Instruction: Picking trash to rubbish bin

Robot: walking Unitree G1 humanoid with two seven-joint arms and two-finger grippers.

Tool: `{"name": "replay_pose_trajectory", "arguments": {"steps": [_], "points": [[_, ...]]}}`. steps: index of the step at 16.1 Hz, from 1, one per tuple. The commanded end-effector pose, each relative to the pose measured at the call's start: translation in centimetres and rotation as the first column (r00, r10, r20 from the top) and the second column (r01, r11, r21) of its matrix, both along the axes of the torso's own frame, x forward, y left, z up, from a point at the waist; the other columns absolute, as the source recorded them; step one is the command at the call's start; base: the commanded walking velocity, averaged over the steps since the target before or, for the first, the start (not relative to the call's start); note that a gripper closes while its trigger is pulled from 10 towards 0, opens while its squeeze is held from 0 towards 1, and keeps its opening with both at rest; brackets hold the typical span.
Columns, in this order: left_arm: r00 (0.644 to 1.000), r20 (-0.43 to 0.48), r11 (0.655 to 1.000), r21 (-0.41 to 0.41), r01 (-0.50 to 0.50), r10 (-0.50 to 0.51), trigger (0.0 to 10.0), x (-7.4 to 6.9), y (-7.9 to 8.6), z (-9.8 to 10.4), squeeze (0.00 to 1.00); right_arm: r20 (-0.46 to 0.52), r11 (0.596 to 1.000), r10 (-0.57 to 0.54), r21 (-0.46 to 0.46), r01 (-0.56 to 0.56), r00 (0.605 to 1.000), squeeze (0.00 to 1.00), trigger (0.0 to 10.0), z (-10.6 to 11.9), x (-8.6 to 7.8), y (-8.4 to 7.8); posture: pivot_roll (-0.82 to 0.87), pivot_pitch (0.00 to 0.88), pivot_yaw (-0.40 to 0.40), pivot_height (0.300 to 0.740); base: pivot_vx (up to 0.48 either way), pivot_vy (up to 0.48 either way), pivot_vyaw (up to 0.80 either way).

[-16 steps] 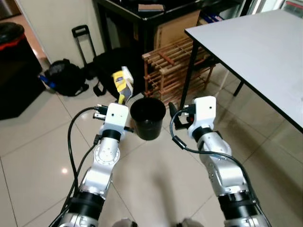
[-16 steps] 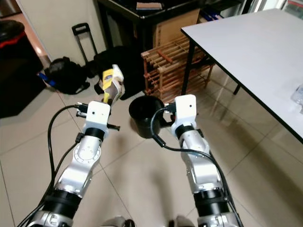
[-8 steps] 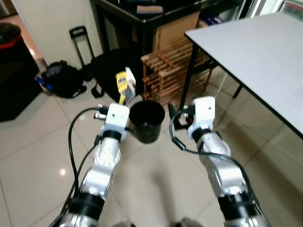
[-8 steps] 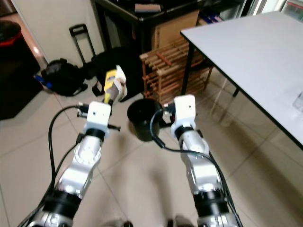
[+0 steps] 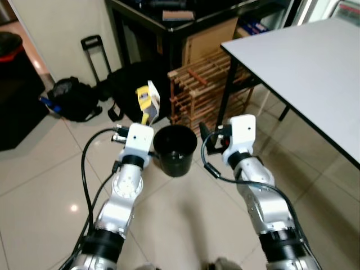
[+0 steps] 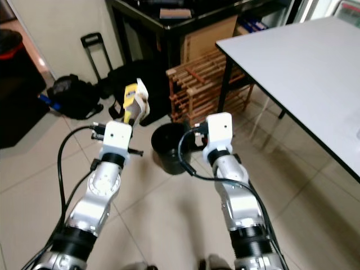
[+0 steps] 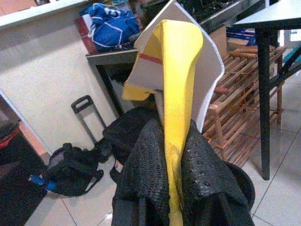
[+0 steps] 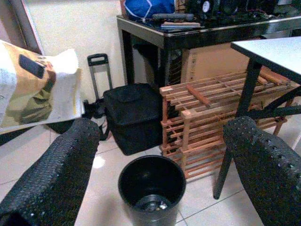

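Note:
A small black rubbish bin (image 5: 175, 149) stands on the tiled floor between my two arms, and something glints at its bottom (image 8: 151, 204). My left gripper (image 5: 145, 115) is shut on a flattened yellow and white carton (image 5: 148, 99), held upright just left of the bin's rim. In the left wrist view the carton (image 7: 176, 89) rises from between the black fingers (image 7: 146, 174). My right gripper (image 5: 206, 135) is open with nothing in it, just right of the bin. Its two fingers (image 8: 56, 169) frame the bin (image 8: 151, 186) in the right wrist view.
A wooden slatted rack (image 5: 205, 84) stands behind the bin under a dark desk (image 5: 169, 19). A grey table (image 5: 304, 62) with black legs fills the right side. Black bags (image 5: 70, 98) and a trolley handle (image 5: 93, 53) lie at the wall to the left.
The whole picture has shifted a little as the camera moved; the bin now sits slightly nearer between my arms. The left gripper still holds the carton and the right stays open.

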State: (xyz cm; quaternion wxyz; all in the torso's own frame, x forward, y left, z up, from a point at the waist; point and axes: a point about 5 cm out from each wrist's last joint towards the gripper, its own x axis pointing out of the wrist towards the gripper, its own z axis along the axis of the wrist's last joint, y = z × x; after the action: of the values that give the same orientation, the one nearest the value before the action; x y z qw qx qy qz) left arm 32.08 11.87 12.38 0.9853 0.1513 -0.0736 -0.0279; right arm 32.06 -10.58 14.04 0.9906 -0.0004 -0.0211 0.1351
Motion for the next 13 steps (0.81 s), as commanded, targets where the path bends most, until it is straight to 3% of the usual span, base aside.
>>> {"name": "replay_pose_trajectory", "arguments": {"steps": [1,6,13], "points": [[1.000,0.010,1.000,-0.003,0.026,-0.026,10.0,-0.03,-0.79,0.26,0.00,0.006,1.000,-0.022,0.004,0.022,1.000,0.00,10.0,0.14,0.03,-0.71,-0.05,0.136,0.030,0.740,0.326,0.000,0.00],[1.000,0.010,1.000,-0.003,0.027,-0.027,10.0,-0.05,-0.83,0.24,0.00,0.007,1.000,-0.021,0.003,0.021,1.000,0.00,10.0,0.15,0.01,-0.71,-0.05,0.135,0.030,0.740,0.325,0.000,0.00],[1.000,0.002,1.000,0.008,0.019,-0.019,10.0,0.15,-0.63,0.20,0.00,0.000,1.000,-0.017,-0.003,0.017,1.000,0.00,10.0,0.02,-0.01,-0.60,-0.05,0.147,0.031,0.740,0.480,0.000,0.00]]}}
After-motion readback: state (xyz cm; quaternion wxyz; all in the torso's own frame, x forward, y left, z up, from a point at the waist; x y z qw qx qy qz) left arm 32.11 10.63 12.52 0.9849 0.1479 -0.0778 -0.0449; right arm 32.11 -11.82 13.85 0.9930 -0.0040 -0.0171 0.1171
